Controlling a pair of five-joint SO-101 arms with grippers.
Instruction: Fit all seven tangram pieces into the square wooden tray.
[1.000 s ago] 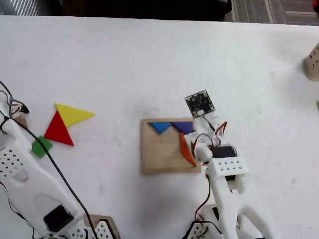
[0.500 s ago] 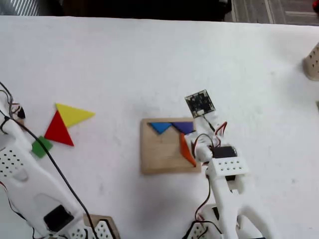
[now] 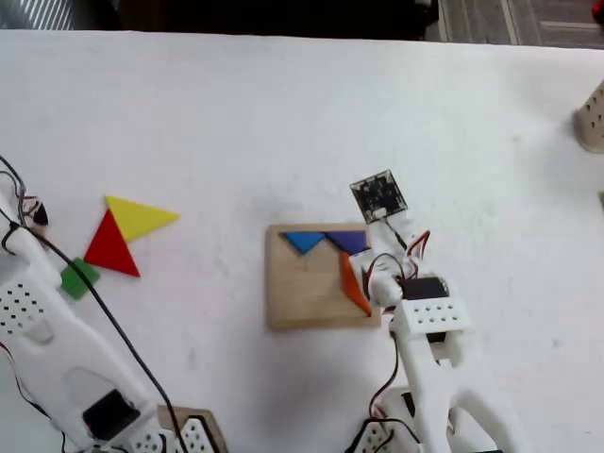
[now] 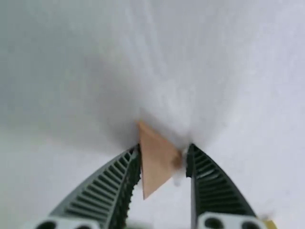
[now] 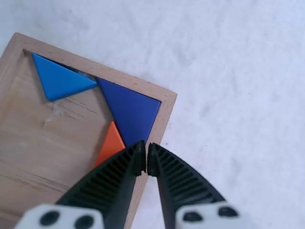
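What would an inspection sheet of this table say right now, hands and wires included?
Surface: white table.
Job's things: wooden tray holds light blue triangle, dark blue piece, orange piece; yellow triangle, red triangle, green piece lie outside it.
Clutter: tan perforated object at the table's edge.
Hands: left hand closed on tan triangle; right hand shut, empty, above the tray's rim.
Cables: black cable along left arm; red wires on right arm.
Surroundings: dark strip beyond the far edge.
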